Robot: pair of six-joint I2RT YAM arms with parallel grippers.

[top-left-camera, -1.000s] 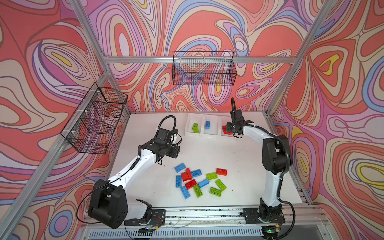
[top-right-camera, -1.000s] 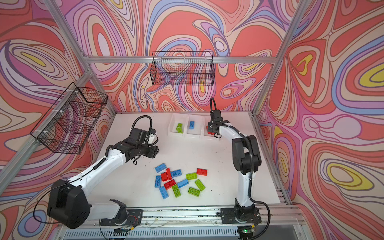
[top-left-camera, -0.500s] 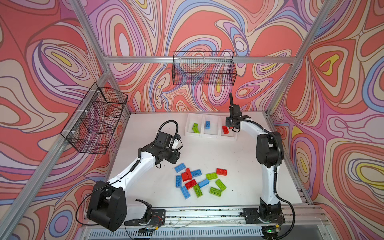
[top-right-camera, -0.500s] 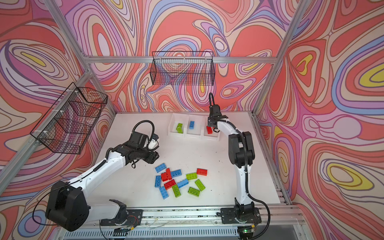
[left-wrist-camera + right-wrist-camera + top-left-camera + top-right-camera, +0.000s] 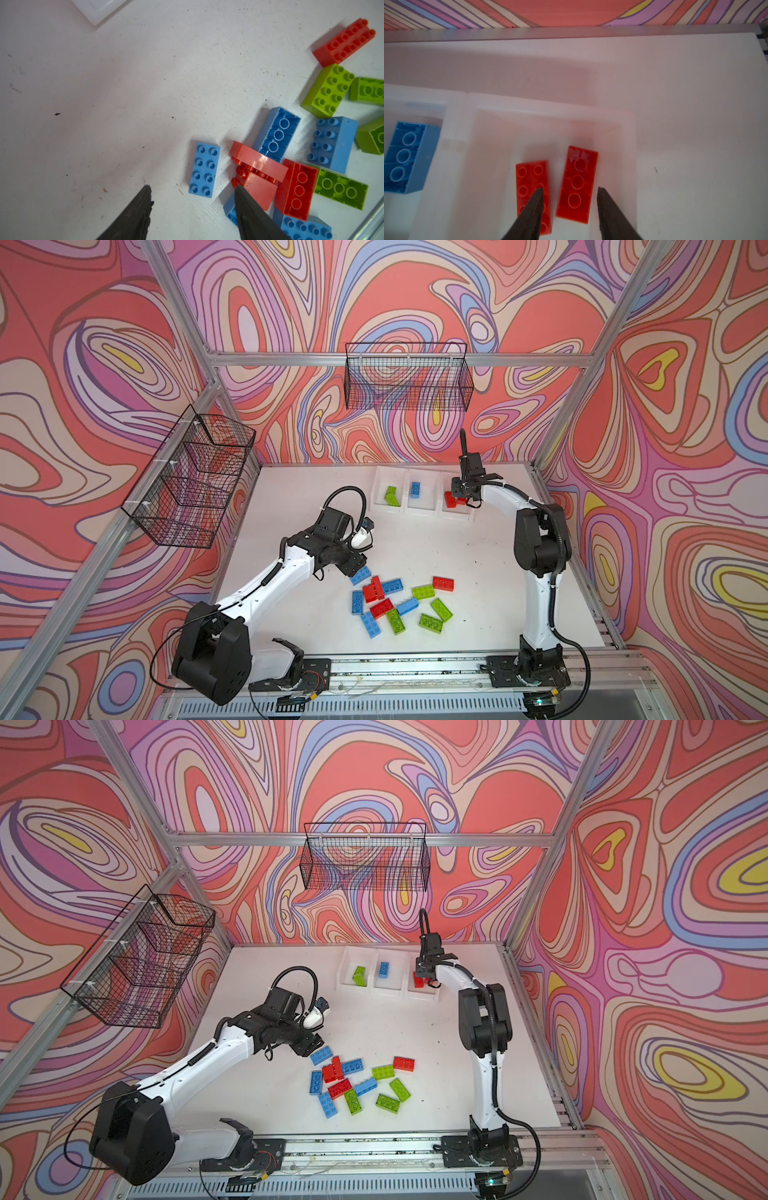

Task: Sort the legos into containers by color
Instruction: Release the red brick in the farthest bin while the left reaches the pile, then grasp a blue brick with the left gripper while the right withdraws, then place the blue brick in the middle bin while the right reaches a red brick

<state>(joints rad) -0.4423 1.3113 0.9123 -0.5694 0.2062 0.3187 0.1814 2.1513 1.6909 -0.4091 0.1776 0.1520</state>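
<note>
Both top views show a black wire mesh basket (image 5: 191,481) hanging on the left wall and a second black wire basket (image 5: 409,381) on the back wall, both above the white tabletop (image 5: 291,497).

Next along, the left gripper (image 5: 354,567) sits low at the left edge of the loose legos (image 5: 395,601), chunky plastic bricks in lime green, light blue and red, jumbled near the front middle of the table. In the left wrist view its jaws stand apart with nothing clamped. A light blue studs-up brick (image 5: 204,169) lies with one end between the two black fingertips (image 5: 145,199), and one finger crosses in front of a red brick tipped on its side (image 5: 257,164). Whether either finger touches a brick I cannot tell.

Farther back and to the right stand the containers (image 5: 422,509), three white plastic open-top bins joined in a row near the back wall. The left bin holds two lime green bricks (image 5: 391,495), the middle bin a single light blue brick (image 5: 414,489), and the right bin red bricks (image 5: 450,498).

The right gripper (image 5: 570,189) hangs over that right bin. In the right wrist view its jaws are spread and grip nothing. A hollow-side-up red brick (image 5: 577,180) lies in the bin between the tips, with a gap at one finger. A studs-up red brick (image 5: 529,178) lies just beside it, partly behind the other finger.
</note>
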